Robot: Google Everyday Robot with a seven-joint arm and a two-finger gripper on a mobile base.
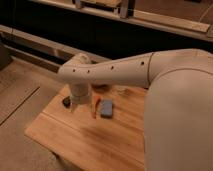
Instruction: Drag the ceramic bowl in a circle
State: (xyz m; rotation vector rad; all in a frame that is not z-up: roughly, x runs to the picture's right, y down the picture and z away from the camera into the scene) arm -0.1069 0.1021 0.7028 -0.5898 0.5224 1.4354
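Better ease the wide-open gripper, hanging near the blue pad, to the bowl behind that pad and hook its rim.

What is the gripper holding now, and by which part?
Nothing. The gripper hangs over the table beside the black block; the ceramic bowl sits apart, partly behind the arm.

Cream-white tubular arm, small dark holes

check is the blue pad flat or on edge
Flat: the blue pad lies broad-side down on the table, near the gripper hanging by the black block.
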